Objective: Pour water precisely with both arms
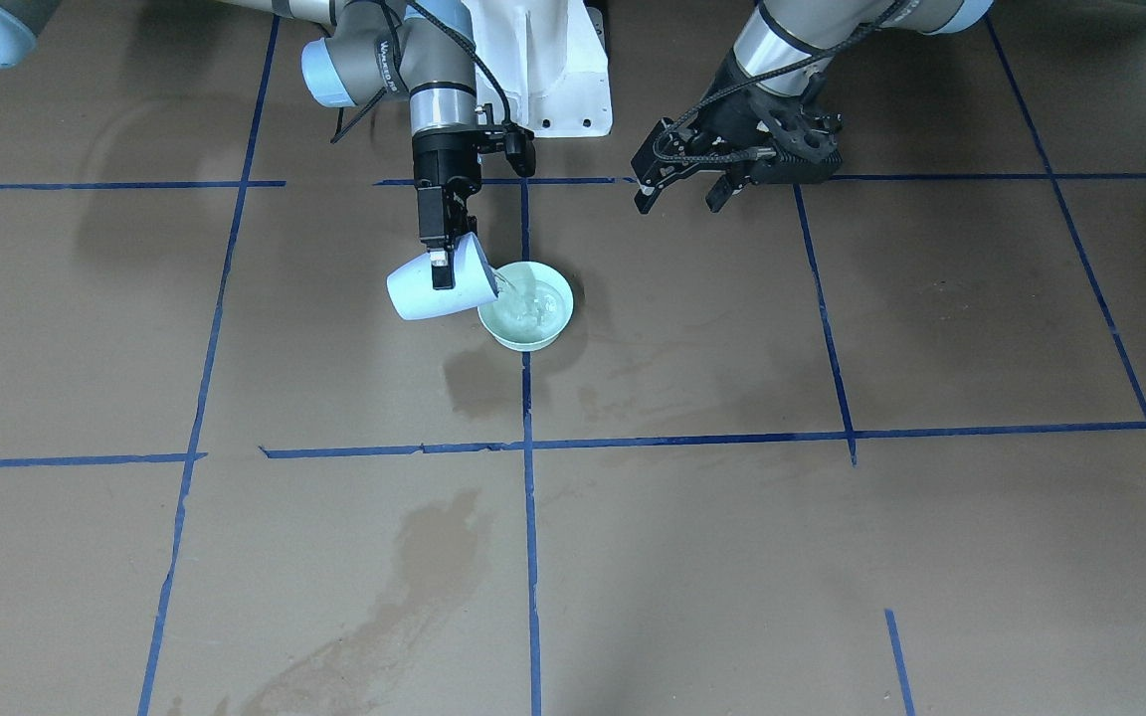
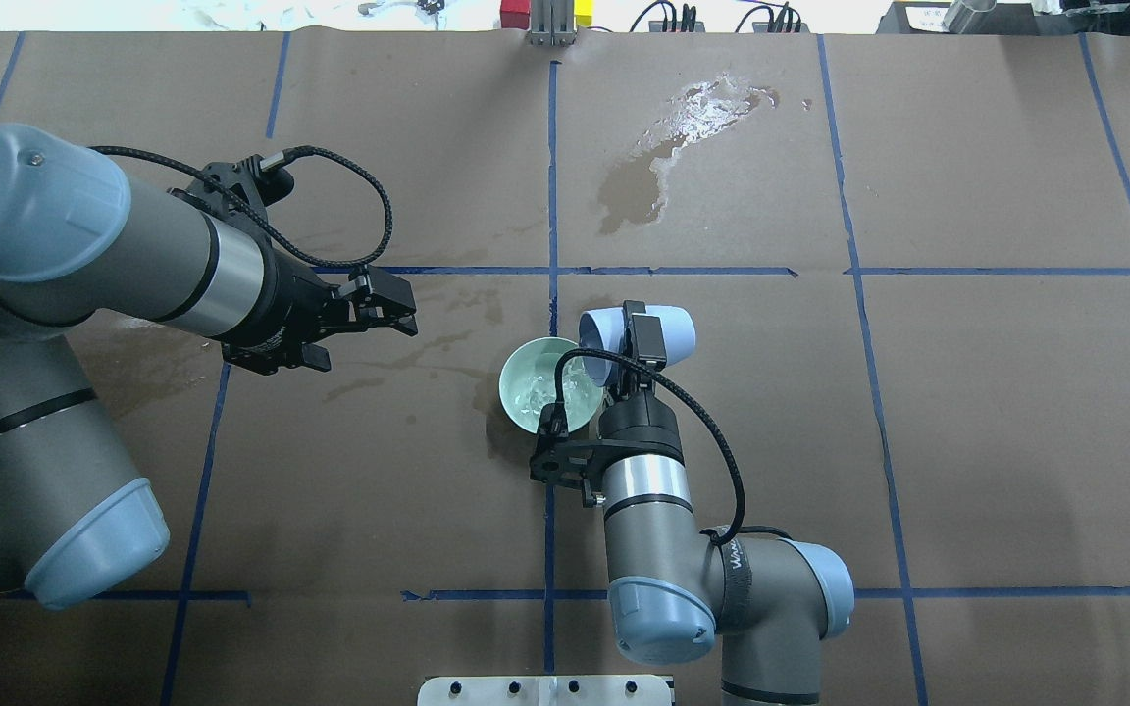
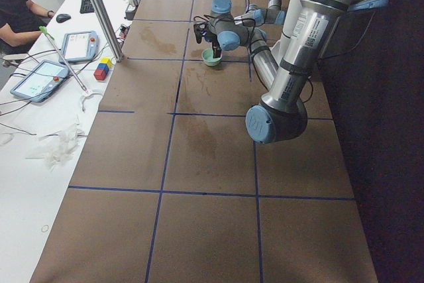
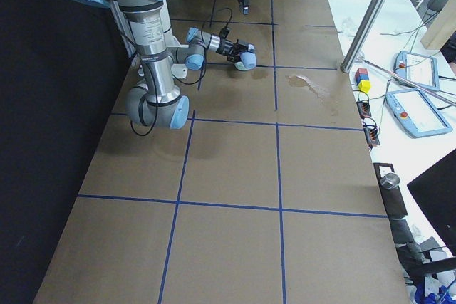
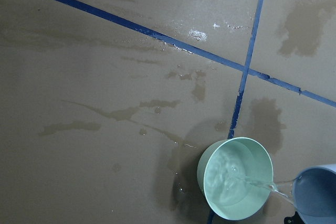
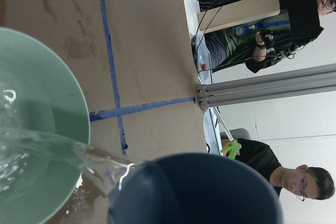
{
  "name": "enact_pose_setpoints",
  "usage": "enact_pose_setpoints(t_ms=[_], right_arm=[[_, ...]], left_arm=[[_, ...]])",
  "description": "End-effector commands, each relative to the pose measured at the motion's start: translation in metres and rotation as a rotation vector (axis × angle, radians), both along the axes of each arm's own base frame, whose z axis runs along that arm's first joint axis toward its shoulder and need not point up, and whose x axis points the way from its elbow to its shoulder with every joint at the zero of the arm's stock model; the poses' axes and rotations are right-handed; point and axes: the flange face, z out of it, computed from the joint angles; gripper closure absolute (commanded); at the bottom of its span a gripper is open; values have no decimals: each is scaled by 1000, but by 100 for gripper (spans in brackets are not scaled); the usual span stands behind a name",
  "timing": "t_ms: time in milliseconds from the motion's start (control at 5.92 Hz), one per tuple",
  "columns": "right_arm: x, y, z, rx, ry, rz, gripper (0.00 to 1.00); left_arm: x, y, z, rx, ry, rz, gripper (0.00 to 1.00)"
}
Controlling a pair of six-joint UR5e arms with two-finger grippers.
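A: Water (image 5: pixel 253 182)?
B: Thin clear stream from the tilted cup (image 1: pixel 422 294) clamped in the right end effector (image 1: pixel 443 263), rippling in the bowl (image 1: pixel 523 343) just beside it.
A: Left end effector (image 1: pixel 678 201)?
B: Well apart from it, jaws spread.

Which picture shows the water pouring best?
The left wrist view: the water falls as a thin clear stream from the blue cup into the green bowl. The right wrist view crops it close; the other views show it tiny.

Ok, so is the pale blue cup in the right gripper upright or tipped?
Tipped. The pale blue cup lies nearly sideways in the right gripper, mouth over the mint-green bowl, a thin water stream running in.
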Motion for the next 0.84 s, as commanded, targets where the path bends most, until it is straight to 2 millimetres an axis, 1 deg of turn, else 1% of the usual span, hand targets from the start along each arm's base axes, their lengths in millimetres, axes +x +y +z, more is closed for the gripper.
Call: enact_pose_setpoints(t_ms=[0, 338, 506, 675], right_arm=[[-2, 5, 2, 33, 83, 6, 97], [-3, 10, 3, 41, 83, 10, 97], [-2, 10, -4, 37, 39, 16, 96], [-1, 10, -3, 5, -78, 44, 95]], left_arm=[[1, 0, 2, -3, -3, 1, 0], [1, 1, 4, -5, -6, 4, 0], [1, 2, 3, -4, -5, 5, 0], [1, 2, 3, -4, -3, 4, 0]])
